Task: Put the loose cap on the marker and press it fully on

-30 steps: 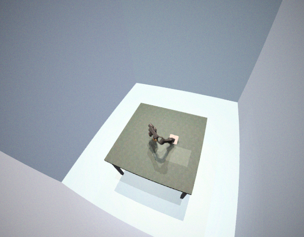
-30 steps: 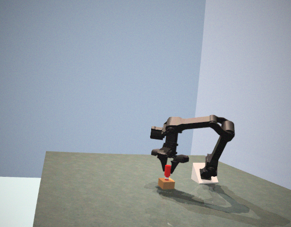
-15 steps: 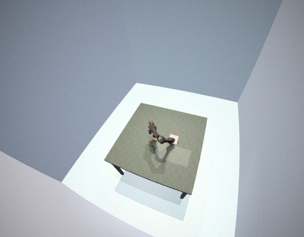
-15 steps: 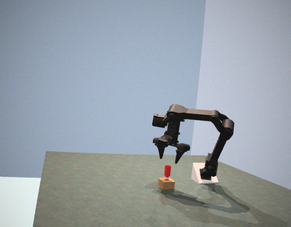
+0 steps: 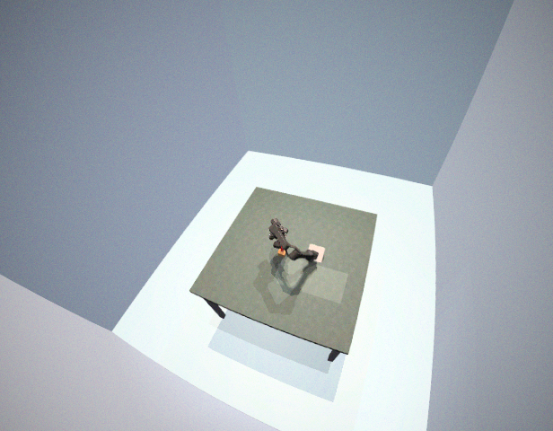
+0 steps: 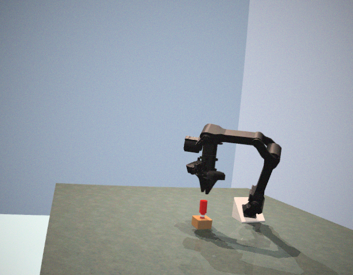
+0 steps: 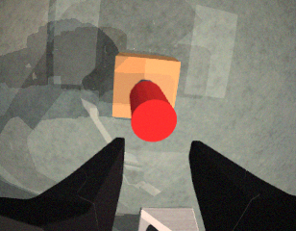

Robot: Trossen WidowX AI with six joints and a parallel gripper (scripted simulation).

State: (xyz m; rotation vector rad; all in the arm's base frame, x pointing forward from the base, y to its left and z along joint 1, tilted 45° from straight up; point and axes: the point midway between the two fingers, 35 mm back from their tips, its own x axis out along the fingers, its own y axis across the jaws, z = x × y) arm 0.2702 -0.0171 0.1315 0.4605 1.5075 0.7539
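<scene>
The red cap (image 6: 203,206) (image 7: 154,120) sits upright on top of the marker. A white band of the marker (image 6: 202,216) shows below the cap. Whether the cap is fully seated cannot be told from these frames. The marker stands in the orange holder block (image 5: 281,252) (image 6: 201,223) (image 7: 123,91). My gripper (image 6: 204,192) (image 7: 158,147) points down above the cap, with a small gap between its fingertips and the cap top. Its fingers are partly apart, with nothing between them. In the top view the cap is small and partly hidden by the arm.
The arm (image 5: 302,254) (image 6: 239,137) reaches over from its pale base wedge (image 5: 320,251) (image 6: 238,211) on the green-grey table (image 5: 309,213) (image 6: 111,224). The base stands to the right of the holder block in the exterior view. Arm shadows fall around the block.
</scene>
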